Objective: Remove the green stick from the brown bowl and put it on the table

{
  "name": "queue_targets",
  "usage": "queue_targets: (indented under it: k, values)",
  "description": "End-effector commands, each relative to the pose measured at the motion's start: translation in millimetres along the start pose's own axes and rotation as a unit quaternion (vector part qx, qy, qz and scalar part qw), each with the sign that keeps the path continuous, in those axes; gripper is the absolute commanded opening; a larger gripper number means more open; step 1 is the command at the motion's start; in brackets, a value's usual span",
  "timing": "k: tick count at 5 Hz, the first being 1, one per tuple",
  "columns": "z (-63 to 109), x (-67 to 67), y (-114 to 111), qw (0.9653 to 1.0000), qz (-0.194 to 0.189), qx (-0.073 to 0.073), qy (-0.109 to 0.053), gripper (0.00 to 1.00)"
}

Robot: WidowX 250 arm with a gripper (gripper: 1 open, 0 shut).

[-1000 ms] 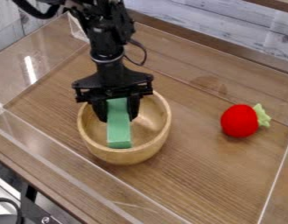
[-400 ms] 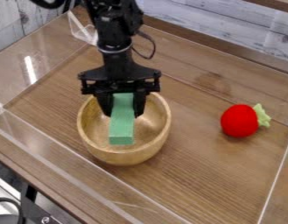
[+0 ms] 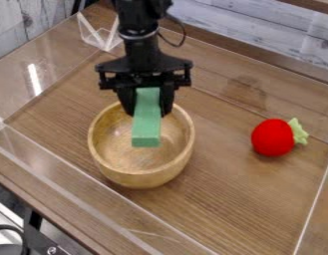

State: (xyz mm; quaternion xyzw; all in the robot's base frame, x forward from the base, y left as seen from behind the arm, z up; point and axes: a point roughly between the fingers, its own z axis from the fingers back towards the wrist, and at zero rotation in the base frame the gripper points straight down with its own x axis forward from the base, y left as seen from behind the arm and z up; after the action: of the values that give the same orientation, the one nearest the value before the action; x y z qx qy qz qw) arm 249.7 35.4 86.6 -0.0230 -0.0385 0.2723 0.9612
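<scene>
My gripper [image 3: 148, 98] points straight down over the brown bowl [image 3: 116, 169] and is shut on the top end of the green stick [image 3: 149, 122]. The mint-green block hangs tilted, its lower end just above the bowl's inside near the middle. The light-tan wooden bowl sits on the wood-grain table [image 3: 233, 199], left of the middle. The black fingers [image 3: 127, 97] flank the stick's upper end on both sides.
A red strawberry toy [image 3: 273, 137] with green leaves lies on the table to the right of the bowl. Low clear acrylic walls [image 3: 313, 214] border the tabletop. Bare wood shows between the bowl and the strawberry and in front of the bowl.
The gripper has risen and shifted slightly right and away, lifting the green stick from lying inside the bowl to hanging above it. The bowl and strawberry have stayed put.
</scene>
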Motion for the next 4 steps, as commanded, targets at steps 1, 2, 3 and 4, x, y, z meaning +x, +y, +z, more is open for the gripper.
queue_targets:
  k: [1, 2, 3, 4]
  values:
    - [15.0, 7.8, -9.2, 0.9995, -0.016, -0.015, -0.022, 0.00]
    - [6.0, -7.4, -29.9, 0.9983, -0.049, -0.024, -0.019, 0.00]
    - [-13.2, -27.9, -54.4, 0.9959, -0.084, -0.031, -0.014, 0.00]
    - [-28.1, -44.6, -74.4, 0.9947, -0.095, -0.037, -0.017, 0.00]
